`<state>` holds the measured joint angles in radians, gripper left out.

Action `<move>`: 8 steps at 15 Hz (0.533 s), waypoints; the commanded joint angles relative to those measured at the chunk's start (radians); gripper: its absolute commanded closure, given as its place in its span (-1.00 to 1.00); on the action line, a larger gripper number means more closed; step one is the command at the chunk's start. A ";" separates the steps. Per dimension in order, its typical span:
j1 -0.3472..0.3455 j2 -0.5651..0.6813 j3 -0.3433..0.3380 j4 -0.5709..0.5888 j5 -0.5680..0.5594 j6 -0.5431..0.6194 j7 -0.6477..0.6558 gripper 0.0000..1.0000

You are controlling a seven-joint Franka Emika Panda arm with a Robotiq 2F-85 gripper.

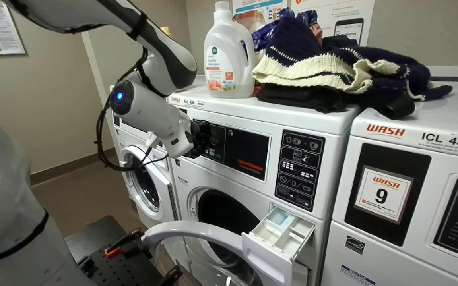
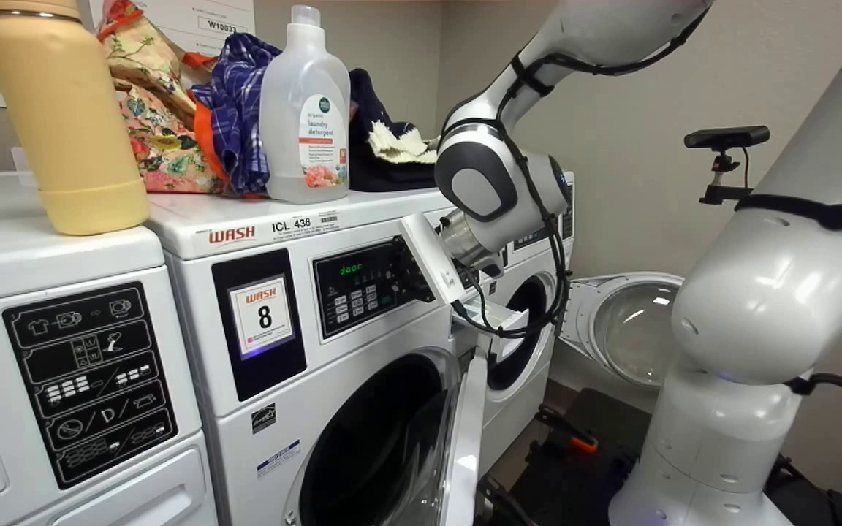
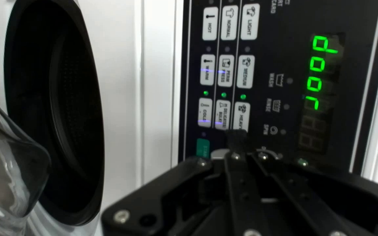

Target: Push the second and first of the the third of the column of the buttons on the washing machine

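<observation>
The white washing machine (image 1: pixel 304 119) has a dark control strip (image 1: pixel 249 151); it also shows in an exterior view (image 2: pixel 253 234) with an "8" sticker. In the wrist view its pale buttons (image 3: pixel 245 72) stand in short columns, turned sideways. Three green lights glow beside COLD (image 3: pixel 204 112), DELICATES (image 3: pixel 222 114) and HEAVY (image 3: pixel 241 114). My gripper (image 3: pixel 237 141) is shut and empty, in front of the strip. Its fingertip covers the end of HEAVY; I cannot tell whether it touches. It also shows in both exterior views (image 1: pixel 203 137) (image 2: pixel 410 270). The green START button (image 3: pixel 203 148) is partly hidden.
The display (image 3: pixel 317 72) reads "door". The washer's round door (image 1: pixel 197 228) hangs open and its detergent drawer (image 1: pixel 268 258) is pulled out. A detergent bottle (image 1: pixel 229 55) and clothes (image 1: pixel 308 59) lie on top. The "9" washer (image 1: pixel 396 147) stands beside it.
</observation>
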<state>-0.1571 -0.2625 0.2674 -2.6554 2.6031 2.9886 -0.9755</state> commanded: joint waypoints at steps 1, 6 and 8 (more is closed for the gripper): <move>0.027 -0.092 -0.018 -0.056 -0.019 0.025 0.033 0.97; 0.069 -0.149 -0.050 -0.099 -0.052 0.031 0.046 0.97; 0.084 -0.165 -0.065 -0.107 -0.067 0.038 0.047 0.97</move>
<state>-0.1115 -0.3630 0.2276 -2.7303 2.5640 2.9986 -0.9707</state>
